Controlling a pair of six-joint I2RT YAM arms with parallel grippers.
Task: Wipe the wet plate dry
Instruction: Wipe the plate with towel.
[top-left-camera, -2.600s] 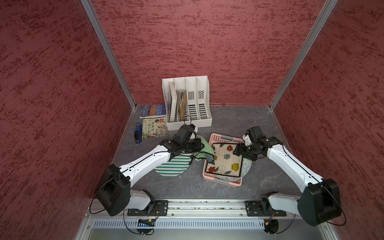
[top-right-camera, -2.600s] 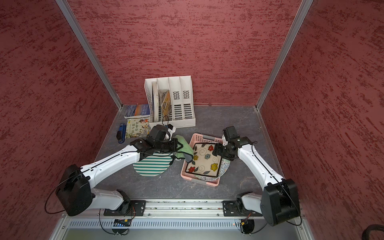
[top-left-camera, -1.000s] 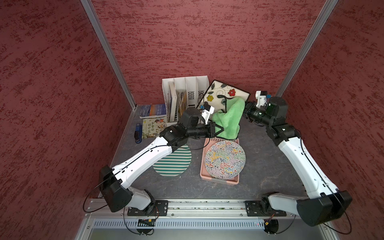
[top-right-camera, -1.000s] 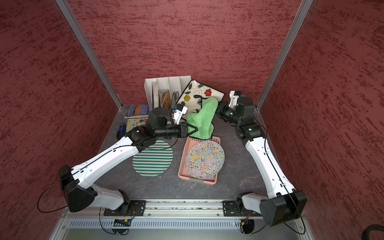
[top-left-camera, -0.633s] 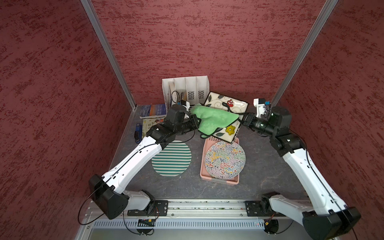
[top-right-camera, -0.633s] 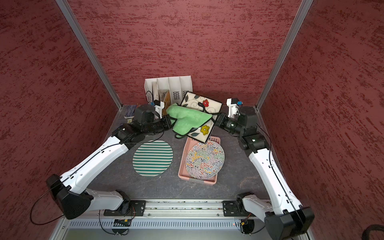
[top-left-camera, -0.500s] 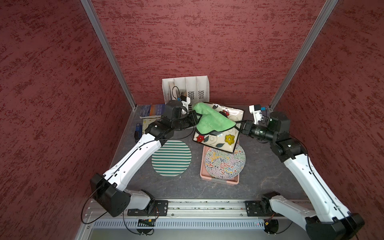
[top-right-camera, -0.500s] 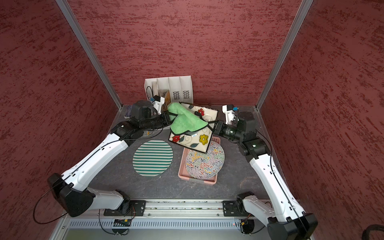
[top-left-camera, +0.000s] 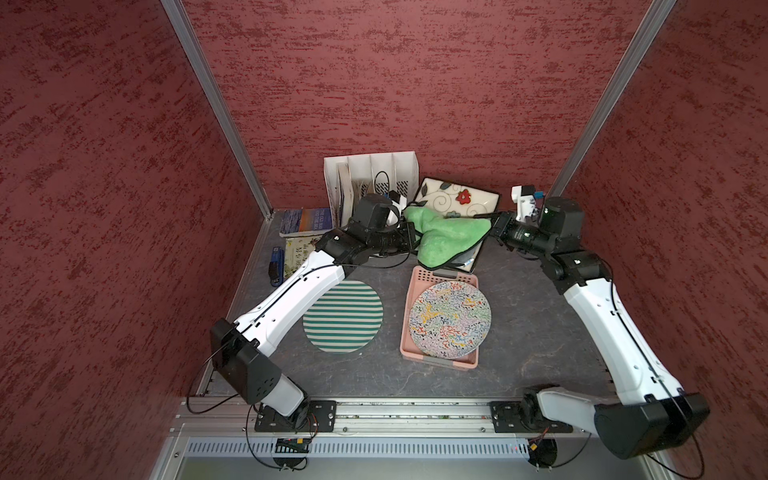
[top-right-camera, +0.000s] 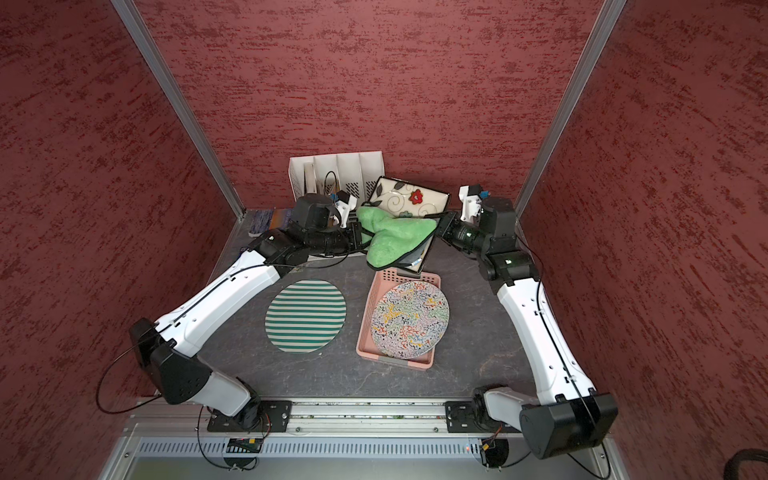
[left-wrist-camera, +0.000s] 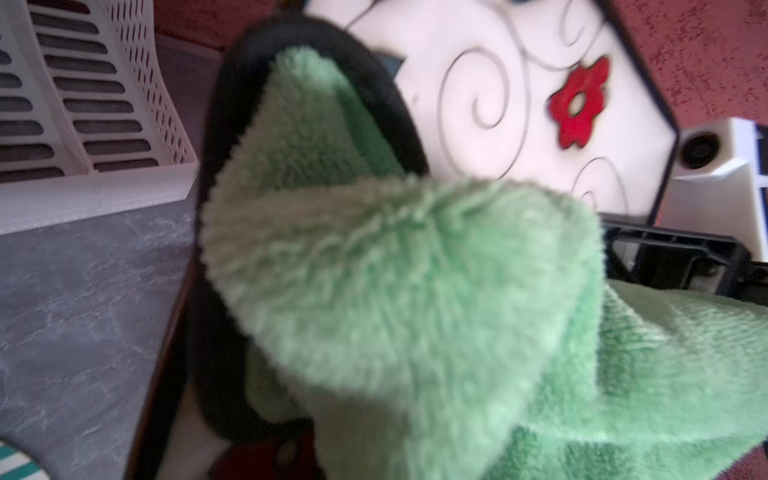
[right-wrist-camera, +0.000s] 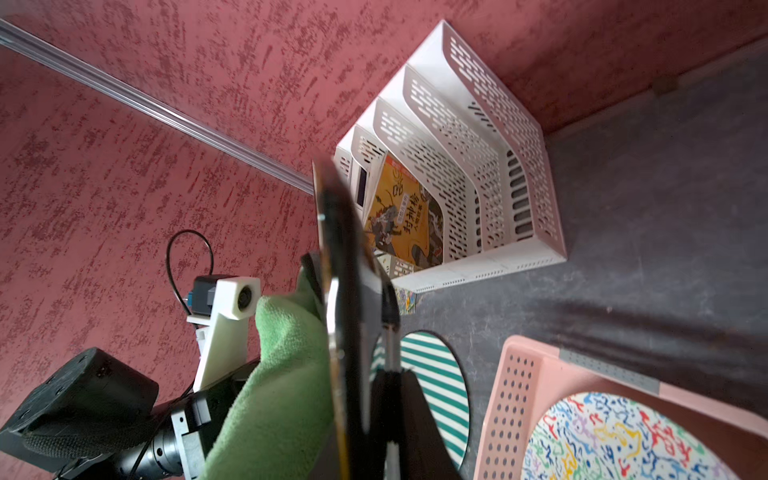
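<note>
Square flower-patterned plate (top-left-camera: 457, 198) held clear of the counter (top-left-camera: 532, 332), upper centre in both top views, likely lifted so its face can be rubbed freely. Its rim is clamped in the right tool (top-left-camera: 493, 222), which steadies it. The left tool (top-left-camera: 412, 240) is closed tight on a green microfibre cloth (top-left-camera: 451, 237) spread over the plate's lower half. Right wrist view shows the plate edge-on, cloth against one face only. Left wrist view shows its red flower and swirls uncovered.
</note>
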